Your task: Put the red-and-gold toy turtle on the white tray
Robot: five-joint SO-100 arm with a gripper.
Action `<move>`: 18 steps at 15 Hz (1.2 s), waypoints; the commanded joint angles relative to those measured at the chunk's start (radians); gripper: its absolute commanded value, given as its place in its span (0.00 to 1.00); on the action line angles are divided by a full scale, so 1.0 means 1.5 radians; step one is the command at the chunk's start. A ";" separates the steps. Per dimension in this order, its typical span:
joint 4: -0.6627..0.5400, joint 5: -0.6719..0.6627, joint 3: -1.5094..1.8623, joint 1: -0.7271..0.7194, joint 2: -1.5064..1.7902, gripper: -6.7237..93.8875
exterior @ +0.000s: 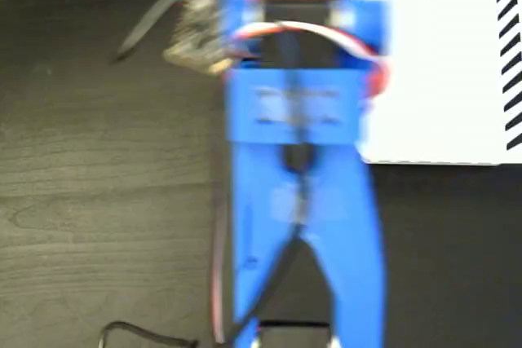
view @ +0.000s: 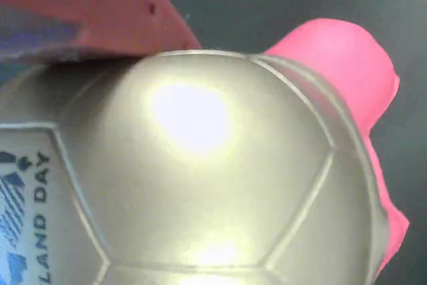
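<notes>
While the wrist view is nearly filled, counts: one turtle, one tray, one arm.
Turtle: shiny gold domed toy turtle with pink-red head [view: 220, 178] fills the centre and right of the wrist frame; printed letters on its lower-left shell.
Gripper: one red finger [view: 100, 15] lies against the shell's upper left; grip cannot be told.
Arm: blurred blue plastic arm [exterior: 298, 201] spans the fixed view's centre.
Tray: flat white black-striped tray [exterior: 440, 79] at upper right; red bit at its left edge.

Blurred badly across the blue arm [exterior: 302, 185] in the fixed view, dim over the dark desk [exterior: 98, 201]. Close and soft in the wrist view, with white glare on the gold shell [view: 193, 118].
</notes>
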 commanded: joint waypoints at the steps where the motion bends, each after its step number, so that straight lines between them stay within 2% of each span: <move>1: 0.012 -0.039 -0.112 0.083 -0.008 0.07; 7: -0.005 -0.083 -0.185 0.198 -0.130 0.07; 11: -0.011 -0.083 -0.244 0.226 -0.250 0.07; 15: -0.115 -0.071 -0.218 0.228 -0.304 0.07; 18: -0.131 -0.080 -0.195 0.227 -0.335 0.07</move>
